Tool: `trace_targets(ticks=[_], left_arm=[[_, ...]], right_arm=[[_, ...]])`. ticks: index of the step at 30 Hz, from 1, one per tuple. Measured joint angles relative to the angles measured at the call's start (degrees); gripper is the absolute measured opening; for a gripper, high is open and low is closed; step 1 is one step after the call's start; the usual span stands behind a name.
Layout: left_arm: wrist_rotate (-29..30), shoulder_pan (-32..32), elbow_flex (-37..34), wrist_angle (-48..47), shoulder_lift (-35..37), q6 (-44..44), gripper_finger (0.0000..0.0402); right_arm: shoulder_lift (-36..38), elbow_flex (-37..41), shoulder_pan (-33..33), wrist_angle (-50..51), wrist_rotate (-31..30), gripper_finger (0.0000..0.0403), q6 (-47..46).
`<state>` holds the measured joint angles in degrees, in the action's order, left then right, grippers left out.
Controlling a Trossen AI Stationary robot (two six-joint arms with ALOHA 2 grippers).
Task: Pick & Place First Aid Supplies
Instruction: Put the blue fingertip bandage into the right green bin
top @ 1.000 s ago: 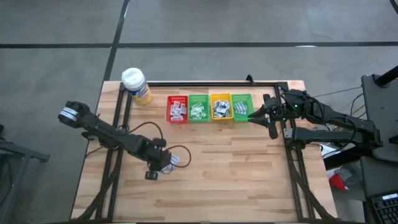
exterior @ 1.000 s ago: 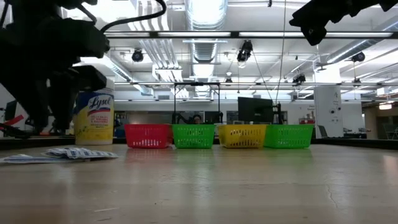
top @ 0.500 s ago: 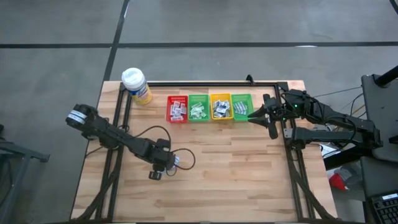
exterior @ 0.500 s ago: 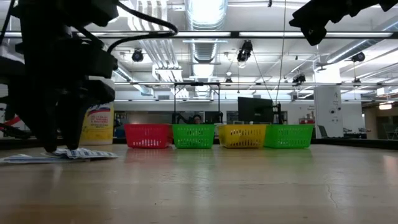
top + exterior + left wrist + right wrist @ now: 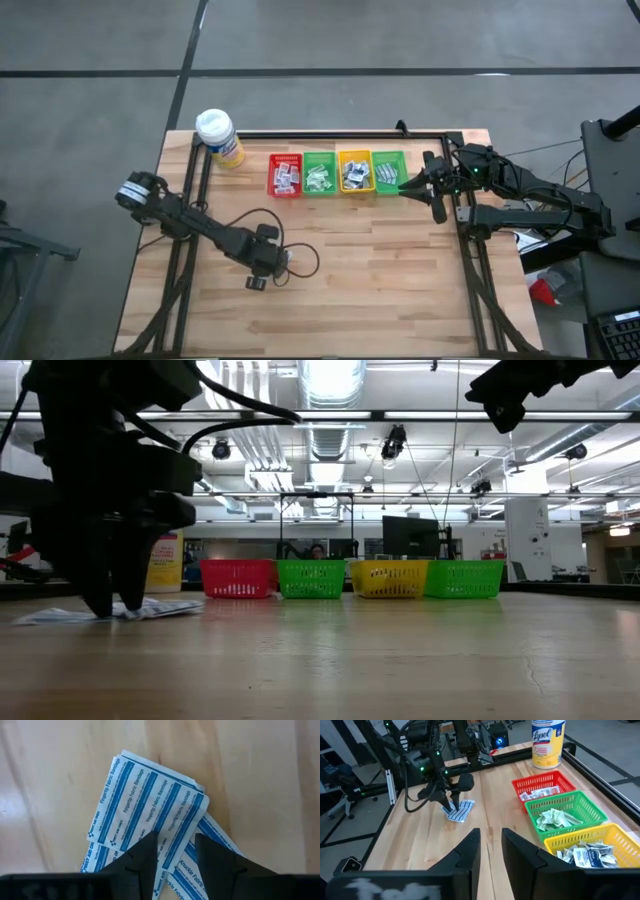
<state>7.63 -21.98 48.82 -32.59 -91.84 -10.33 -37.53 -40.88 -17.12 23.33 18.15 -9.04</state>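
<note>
A small pile of white bandage packets with blue print lies flat on the wooden table, left of centre. My left gripper points straight down at this pile, its fingers slightly open with a strip of the top packet between them; the low view shows it at table level. My right gripper hovers by the right-hand green bin, fingers a little apart, touching nothing. My left gripper comes from above, pointing down, and its fingertips stand on the top packet's near end. The packet lies flat on the others and on the table. Whether the fingers pinch it I cannot tell.
A row of bins stands at the far side: red, green, yellow and green, all holding sachets. A yellow Lysol bottle stands at the far left corner. Bare wood lies between the pile and the bins.
My left gripper has moved a little toward the table's right and near edge and come down onto the packet pile.
</note>
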Motion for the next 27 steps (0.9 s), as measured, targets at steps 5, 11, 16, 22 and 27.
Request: trace_targets(ticks=[5,11,16,22,27], left_arm=[[1.93,0.02,0.02,0.29,-0.78,-0.99,0.0132],[3.01,0.04,-0.04,1.21,-0.89,-1.66,0.0098],[3.00,0.07,-0.09,1.58,-0.90,-1.68,0.0059],[3.18,0.07,-0.13,1.73,-0.91,-1.68,0.0022],[2.94,0.11,0.28,1.38,-0.91,-2.09,0.0003]], right_arm=[[-0.01,0.00,0.00,-0.02,0.00,0.0075,0.00],[-0.01,0.00,0.00,-0.02,-0.02,0.0084,0.00],[-0.01,0.00,0.00,-0.03,-0.02,0.0086,0.00],[-0.01,0.00,0.00,-0.04,-0.02,0.0075,0.00],[-0.01,0.00,0.00,-0.04,-0.02,0.0069,0.00]])
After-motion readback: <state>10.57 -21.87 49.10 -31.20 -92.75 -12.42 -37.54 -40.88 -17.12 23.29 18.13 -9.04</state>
